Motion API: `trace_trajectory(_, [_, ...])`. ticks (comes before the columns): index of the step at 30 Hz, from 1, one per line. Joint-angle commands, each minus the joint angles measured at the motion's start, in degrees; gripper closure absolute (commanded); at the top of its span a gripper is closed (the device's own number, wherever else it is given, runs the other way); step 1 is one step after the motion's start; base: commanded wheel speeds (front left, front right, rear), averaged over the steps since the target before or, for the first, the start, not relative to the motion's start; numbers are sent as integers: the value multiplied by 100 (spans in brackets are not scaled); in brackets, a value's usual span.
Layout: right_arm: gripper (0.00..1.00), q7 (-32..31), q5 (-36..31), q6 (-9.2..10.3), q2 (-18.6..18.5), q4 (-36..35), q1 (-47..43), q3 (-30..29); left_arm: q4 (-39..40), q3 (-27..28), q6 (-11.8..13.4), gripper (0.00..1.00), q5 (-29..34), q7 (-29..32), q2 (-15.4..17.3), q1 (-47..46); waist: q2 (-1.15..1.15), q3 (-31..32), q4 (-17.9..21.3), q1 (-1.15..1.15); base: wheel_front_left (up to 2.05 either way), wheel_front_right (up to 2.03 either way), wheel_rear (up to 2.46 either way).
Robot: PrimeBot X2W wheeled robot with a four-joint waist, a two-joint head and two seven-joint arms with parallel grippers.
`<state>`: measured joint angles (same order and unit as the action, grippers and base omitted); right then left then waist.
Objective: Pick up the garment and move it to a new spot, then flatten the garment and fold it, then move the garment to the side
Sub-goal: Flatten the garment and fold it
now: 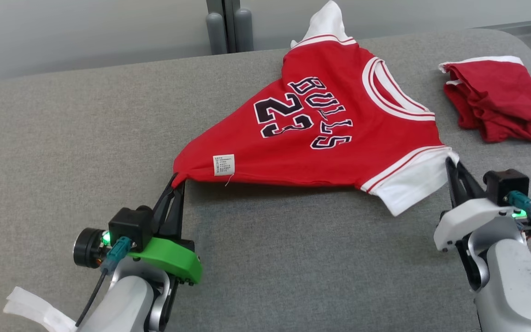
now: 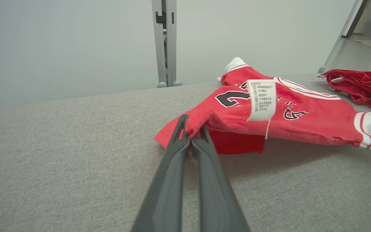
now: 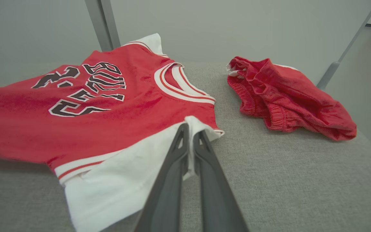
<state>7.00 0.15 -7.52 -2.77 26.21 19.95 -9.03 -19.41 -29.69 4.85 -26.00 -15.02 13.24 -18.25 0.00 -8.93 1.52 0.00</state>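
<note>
1. Left gripper point(image 1: 178, 177) point(image 2: 193, 130): jaws fully closed, pinching a bunched red hem corner of the jersey point(image 1: 339, 138)
2. Right gripper point(image 1: 452, 161) point(image 3: 190, 129): jaws closed on the edge of the near white sleeve point(image 1: 413, 184), just beside the shoulder seam
3. The jersey's near edge runs taut between the two grips, with shadow on the cloth surface beneath it
4. Long axis lies left to right in the head view: hem toward the robot's left, drawn to a point; collar point(image 1: 394, 92) toward its right
5. The printed "BULLS 23" faces up, letter tops toward the collar; a white care label point(image 1: 223, 164) shows near the left grip
6. Far sleeve point(image 1: 327, 20) reaches the far edge of the grey padded surface point(image 1: 109, 138)
7. Crumpled red shorts point(image 1: 500, 103) lie apart, to the right of the collar
</note>
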Motion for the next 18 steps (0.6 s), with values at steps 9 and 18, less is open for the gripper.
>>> trace_trajectory(9, [100, -309, 214, 7, -256, -1981, 382, -104, 868, 55, -331, 100, 285, 243, 619, -473, 0, 572, -44, 0, 0, 0, 0])
trace_trajectory(18, [100, -1019, 350, 7, -454, -4184, 575, -221, 2566, 278, -463, 100, 443, 1196, 1412, -1303, 0, 1053, -33, 0, 0, 0, 0])
